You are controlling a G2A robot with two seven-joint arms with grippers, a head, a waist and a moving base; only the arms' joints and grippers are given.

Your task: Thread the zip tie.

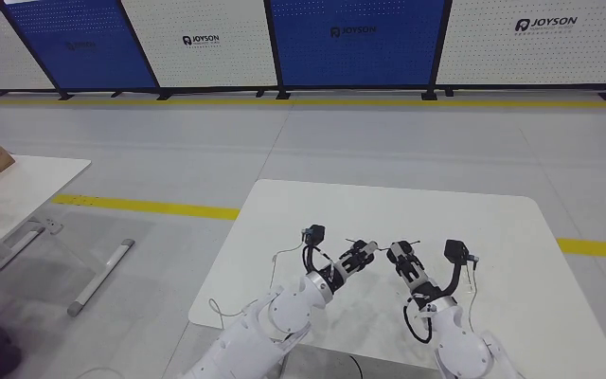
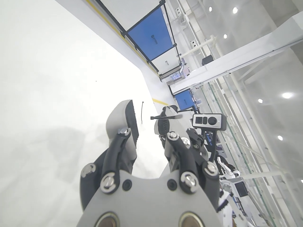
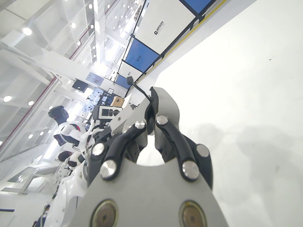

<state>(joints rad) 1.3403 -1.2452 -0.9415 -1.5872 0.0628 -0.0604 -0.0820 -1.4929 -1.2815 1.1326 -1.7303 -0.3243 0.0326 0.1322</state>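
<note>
The right gripper (image 3: 150,98) is clamped on the black zip tie (image 3: 138,88). Its two pads are pressed together on the strap, and the square head end sticks out past the fingertips into the air. From the left wrist view the same zip tie (image 2: 156,117) runs level out of the right gripper (image 2: 171,111), its head pointing toward the gap of the left gripper (image 2: 147,116).

The left gripper stands partly open, with its ribbed fingers (image 2: 129,119) a little apart and nothing pinched between them. A thin black strand (image 2: 142,112) shows in that gap. It may be the tie's slim tail or a separate tie lying on the table; the view is too poor to say which.

In the top view both arms are over the near middle of the white table (image 1: 379,204). The left gripper (image 1: 364,252) and the right gripper (image 1: 399,254) are tip to tip and just beside each other, with the tie no more than a fine dark line between them.

A second white table (image 1: 38,180) stands off to the left. A yellow floor line (image 1: 142,206) passes behind the work table, and blue and white partition panels (image 1: 360,38) close the far side of the room.
</note>
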